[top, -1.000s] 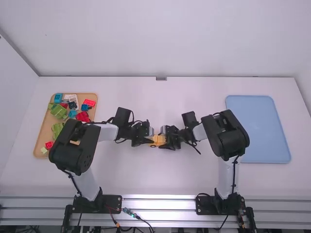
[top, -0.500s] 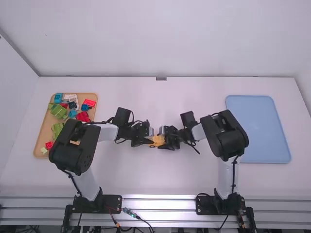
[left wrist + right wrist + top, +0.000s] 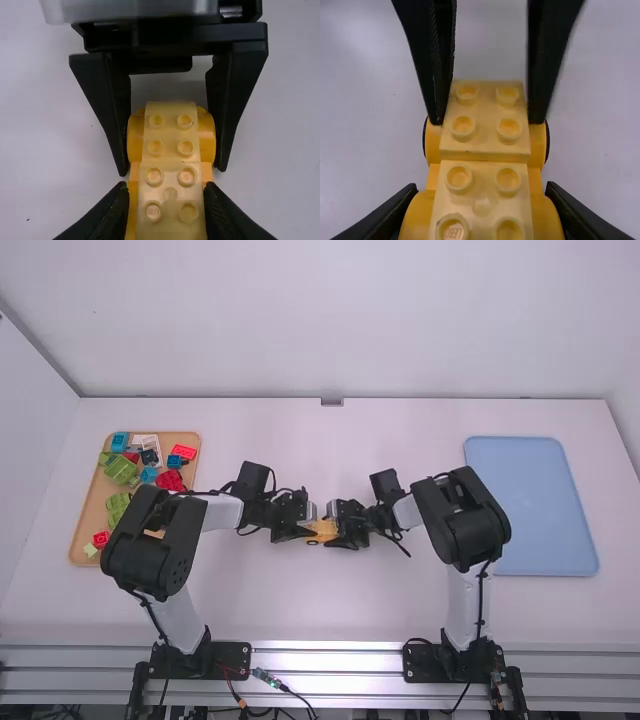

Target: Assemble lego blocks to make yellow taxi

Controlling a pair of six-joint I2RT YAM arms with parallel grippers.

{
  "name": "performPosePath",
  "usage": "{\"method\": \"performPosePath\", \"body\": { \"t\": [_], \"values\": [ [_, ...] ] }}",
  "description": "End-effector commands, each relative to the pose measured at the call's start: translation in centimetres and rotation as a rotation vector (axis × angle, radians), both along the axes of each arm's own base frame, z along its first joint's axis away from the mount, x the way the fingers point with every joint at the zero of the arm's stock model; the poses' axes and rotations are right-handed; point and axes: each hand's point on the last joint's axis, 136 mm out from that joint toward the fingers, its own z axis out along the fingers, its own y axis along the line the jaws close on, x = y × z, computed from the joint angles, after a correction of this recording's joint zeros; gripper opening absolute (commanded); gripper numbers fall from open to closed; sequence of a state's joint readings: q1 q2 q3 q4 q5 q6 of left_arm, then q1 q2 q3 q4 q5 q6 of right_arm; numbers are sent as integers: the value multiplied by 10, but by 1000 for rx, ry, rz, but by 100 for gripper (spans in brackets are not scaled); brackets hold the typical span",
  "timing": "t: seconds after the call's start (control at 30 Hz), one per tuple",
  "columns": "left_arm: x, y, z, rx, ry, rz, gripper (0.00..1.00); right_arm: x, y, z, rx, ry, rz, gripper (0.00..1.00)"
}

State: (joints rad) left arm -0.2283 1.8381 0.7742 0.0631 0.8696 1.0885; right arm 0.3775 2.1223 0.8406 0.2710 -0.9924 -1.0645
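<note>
Near the middle of the table, my left gripper (image 3: 306,528) and my right gripper (image 3: 343,530) face each other at the yellow car (image 3: 323,531). In the left wrist view, my left gripper (image 3: 166,194) is opening around pale yellow blocks (image 3: 171,172), its fingers at their sides. These studded blocks lie end to end along a darker yellow wheeled base (image 3: 135,140). The right wrist view has my right gripper (image 3: 481,192) shut on the wheeled base (image 3: 417,215), around its wheels, with pale yellow blocks (image 3: 482,150) on top. The base's underside is hidden.
At the far left, a wooden tray (image 3: 88,515) holds several red, green, blue and white pieces, partly behind the left arm. A blue tray (image 3: 535,505) lies at the right, beyond the right arm. A wall stands behind the table.
The right arm has shifted very slightly to the left, toward the left gripper. The left arm has kept still, and the car shows hardly any movement.
</note>
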Motion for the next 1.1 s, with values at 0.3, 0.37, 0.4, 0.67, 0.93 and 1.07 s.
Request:
{"method": "performPosePath", "body": {
  "t": [0.3,0.37,0.4,0.67,0.93,1.07],
  "values": [
    [-1,-7,4,-38,7,-21,99,-4,5,-4,-9,-1,21,35],
    [6,-5,8,-46,23,21,99,-1,2,-5,-10,0,10,35],
    [9,-2,11,-50,26,42,99,0,0,-4,-7,1,5,35],
    [11,11,45,-147,-20,30,86,7,-11,-4,-4,21,-30,35],
    [1,-9,48,-163,-19,-31,2,7,-11,-4,-5,23,-28,35],
    [2,-17,40,-110,-25,-18,2,7,-11,-4,-5,23,-29,35]
  ]
}}
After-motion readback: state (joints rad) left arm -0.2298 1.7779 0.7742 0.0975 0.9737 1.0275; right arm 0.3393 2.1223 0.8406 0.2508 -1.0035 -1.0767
